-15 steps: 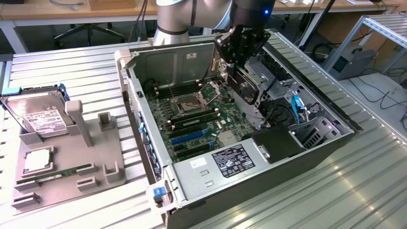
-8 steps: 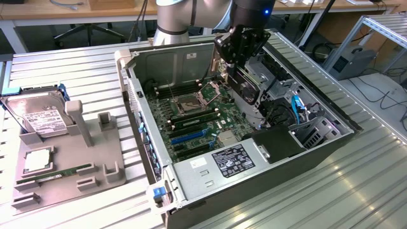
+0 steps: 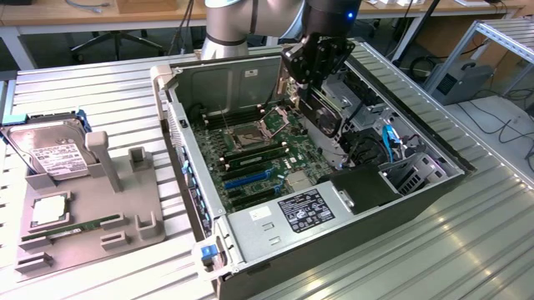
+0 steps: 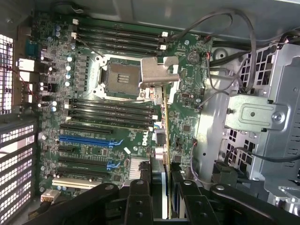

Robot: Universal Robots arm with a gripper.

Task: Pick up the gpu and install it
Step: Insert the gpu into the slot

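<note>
The gpu (image 3: 326,115) hangs on edge inside the open computer case (image 3: 276,234), above the side of the motherboard (image 3: 259,156) towards the exterior view's right. My gripper (image 3: 312,86) is shut on its upper edge. In the wrist view the gpu (image 4: 164,140) runs edge-on away from my gripper (image 4: 161,182), and its silver end bracket (image 4: 157,72) is at the far end, in front of the CPU socket (image 4: 119,79). The card is held above the motherboard (image 4: 117,126). The long blue slot (image 4: 86,139) and the black slots beside it are bare.
A grey fixture tray (image 3: 92,244) at the exterior view's left holds a hard drive (image 3: 50,153), a RAM stick (image 3: 71,230) and a CPU (image 3: 49,209). A metal drive cage (image 4: 262,117) and loose cables (image 4: 225,51) crowd the case beside the card.
</note>
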